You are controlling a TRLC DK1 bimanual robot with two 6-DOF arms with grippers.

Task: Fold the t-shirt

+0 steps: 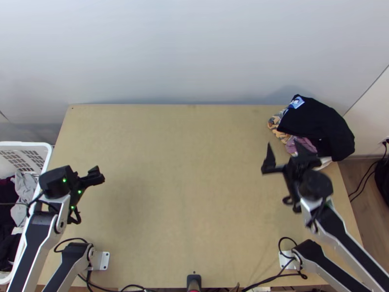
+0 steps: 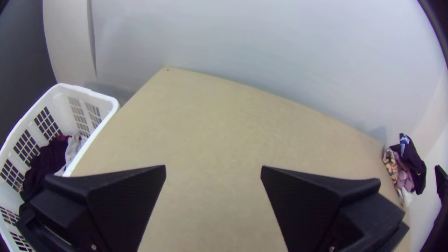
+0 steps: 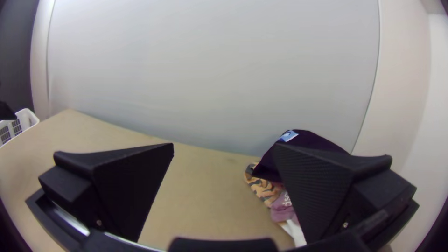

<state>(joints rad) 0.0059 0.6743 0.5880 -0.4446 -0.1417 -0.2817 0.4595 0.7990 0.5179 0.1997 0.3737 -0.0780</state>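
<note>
Clothes lie in a bunched pile at the table's back right corner: a black cloth [image 1: 316,119] with a blue-and-white patch on top, a patterned orange cloth [image 1: 275,124] and a mauve cloth [image 1: 300,144] below. Which of them is a t-shirt I cannot tell. My right gripper [image 1: 283,149] stands open just in front of the pile; in the right wrist view, one finger of the right gripper [image 3: 224,144] overlaps the black cloth [image 3: 305,140]. Over the table's left side, my left gripper [image 1: 91,198] is open and holds nothing; the left wrist view shows the left gripper [image 2: 213,167] with its fingers wide apart.
A white laundry basket [image 1: 47,152] with dark and grey clothes [image 1: 24,187] stands against the table's left edge. Bare wooden table [image 1: 189,160] stretches between the grippers. A pale wall [image 1: 185,53] rises behind it. Cables [image 1: 272,278] lie near the front edge.
</note>
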